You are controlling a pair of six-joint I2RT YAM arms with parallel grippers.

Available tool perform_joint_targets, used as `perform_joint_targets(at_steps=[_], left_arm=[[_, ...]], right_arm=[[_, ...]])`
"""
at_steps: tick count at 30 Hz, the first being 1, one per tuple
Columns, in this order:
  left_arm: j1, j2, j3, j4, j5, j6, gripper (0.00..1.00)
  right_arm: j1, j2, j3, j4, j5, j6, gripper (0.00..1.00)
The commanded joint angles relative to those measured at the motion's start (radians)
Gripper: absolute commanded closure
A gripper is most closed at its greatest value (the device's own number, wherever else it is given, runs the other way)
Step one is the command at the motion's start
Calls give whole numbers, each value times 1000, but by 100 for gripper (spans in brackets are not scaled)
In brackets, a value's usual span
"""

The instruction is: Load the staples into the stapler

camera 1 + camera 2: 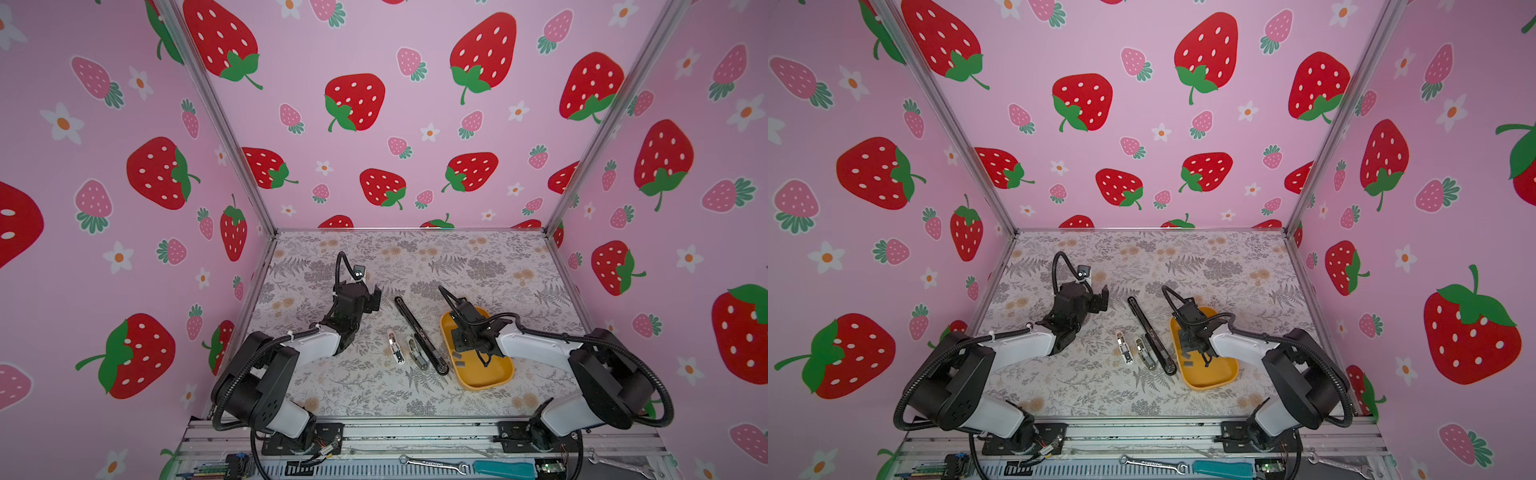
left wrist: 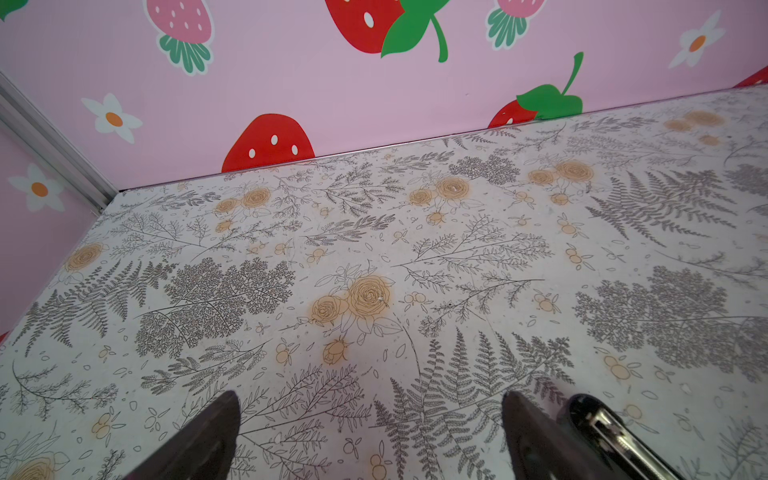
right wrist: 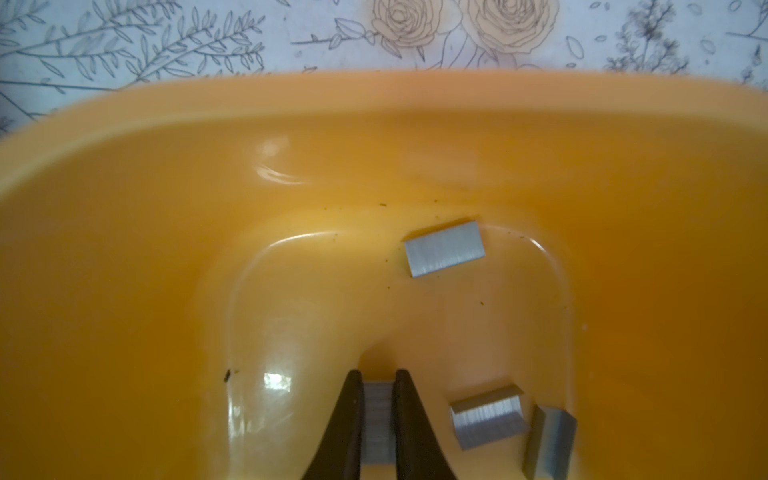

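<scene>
In the tray (image 3: 124,199), right gripper (image 3: 377,376) pinches staples (image 3: 378,419) (wrench (image 1: 432,462) lettering unreadable).

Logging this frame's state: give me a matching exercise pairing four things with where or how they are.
Things:
1. left gripper
2. right gripper
3. black stapler
4. loose staple strips

States:
A. lying inside the yellow tray
B. shut on a staple strip
C. open above the bare table
D. lying on the table beside the tray

Pairs: 1-C, 2-B, 3-D, 4-A
</scene>
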Motion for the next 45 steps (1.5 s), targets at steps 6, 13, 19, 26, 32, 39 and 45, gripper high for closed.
perform_joint_targets(at_steps=[6, 13, 19, 26, 32, 39, 45], left_arm=[[0, -91, -58, 21, 9, -14, 1], [1, -222, -204, 23, 89, -67, 1], [1, -412, -279, -68, 165, -91, 1], [1, -614, -389, -124, 173, -160, 1], [2, -724, -427, -219, 203, -227, 1], [2, -909, -534, -203, 154, -250, 1], [2, -992, -603, -143, 76, -258, 1]], right_arm=[[4, -24, -3, -53, 49, 23, 90], [7, -160, 68, -96, 148, -13, 91], [57, -263, 123, -89, 214, -16, 91], [236, -271, 149, 46, 263, 42, 91], [429, -152, 207, 178, 289, 66, 91], [556, 70, 321, 215, 300, 104, 92], [561, 155, 352, 233, 284, 121, 93]])
